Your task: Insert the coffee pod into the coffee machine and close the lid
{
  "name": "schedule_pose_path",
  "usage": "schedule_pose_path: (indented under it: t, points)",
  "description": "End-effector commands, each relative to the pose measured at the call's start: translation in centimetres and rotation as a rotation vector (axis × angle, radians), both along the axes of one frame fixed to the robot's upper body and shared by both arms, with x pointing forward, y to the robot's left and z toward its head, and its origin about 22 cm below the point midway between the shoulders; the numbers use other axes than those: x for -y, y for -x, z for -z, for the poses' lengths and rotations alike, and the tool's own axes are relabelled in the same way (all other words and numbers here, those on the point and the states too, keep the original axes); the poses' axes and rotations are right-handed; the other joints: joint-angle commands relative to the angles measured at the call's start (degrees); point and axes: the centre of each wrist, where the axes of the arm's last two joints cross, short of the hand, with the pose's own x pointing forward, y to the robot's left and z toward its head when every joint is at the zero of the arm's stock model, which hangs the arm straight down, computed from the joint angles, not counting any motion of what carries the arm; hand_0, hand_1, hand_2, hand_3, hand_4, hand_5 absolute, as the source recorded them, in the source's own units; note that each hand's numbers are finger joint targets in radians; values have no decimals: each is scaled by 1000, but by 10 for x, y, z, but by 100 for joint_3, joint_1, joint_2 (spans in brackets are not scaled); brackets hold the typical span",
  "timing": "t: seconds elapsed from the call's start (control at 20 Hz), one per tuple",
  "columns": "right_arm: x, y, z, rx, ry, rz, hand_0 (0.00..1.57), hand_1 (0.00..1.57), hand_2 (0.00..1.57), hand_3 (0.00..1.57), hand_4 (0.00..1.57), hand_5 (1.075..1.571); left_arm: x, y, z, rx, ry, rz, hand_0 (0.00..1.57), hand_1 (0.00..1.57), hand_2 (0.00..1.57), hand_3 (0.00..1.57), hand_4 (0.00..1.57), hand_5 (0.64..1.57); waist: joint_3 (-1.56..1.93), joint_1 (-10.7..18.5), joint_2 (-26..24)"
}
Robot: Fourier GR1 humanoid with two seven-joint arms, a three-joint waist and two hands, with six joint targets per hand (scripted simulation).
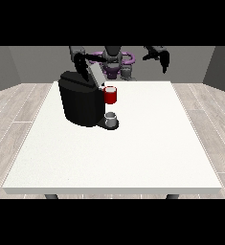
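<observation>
The pod [110, 95] seems seated in the machine [80, 100] at far left, the lid [95, 72] up; the view's-left hand [80, 62] is by it, fingers unreadable, holding nothing visible.

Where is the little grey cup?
In the front view, the grey cup stands at about the table's middle, at the foot of the black coffee machine, under its red pod holder.
</observation>
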Motion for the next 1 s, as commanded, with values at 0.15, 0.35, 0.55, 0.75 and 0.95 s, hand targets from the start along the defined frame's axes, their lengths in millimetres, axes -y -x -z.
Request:
schedule_pose_path:
  t: [0.15,0.35,0.55,0.75,0.95]
  points:
    - [-12,-9,-15,35,26,-54,0,0,0,0,129,1571,-28,3,-9,36,-38,-68,0,0,0,0,299,1571,2,-173,286]
    - [-13,-15,-19,100,71,-30,0,0,0,0,200,1571,-13,13,-8,39,-37,-12,0,0,0,0,348,1571,2,136,457]
    - [-24,-29,-72,106,127,-94,0,0,0,0,119,1571,-20,12,-1,3,-51,-4,0,0,0,0,358,1571,0,156,272]
    - [-45,-28,-69,188,141,-107,0,0,0,0,0,1571,-3,-4,-22,54,-50,-7,0,0,0,0,411,1571,2,233,627]
    - [-62,-26,-74,182,136,-148,0,0,0,0,0,1571,-4,1,-11,62,-49,-19,0,0,0,0,319,1571,1,276,586]
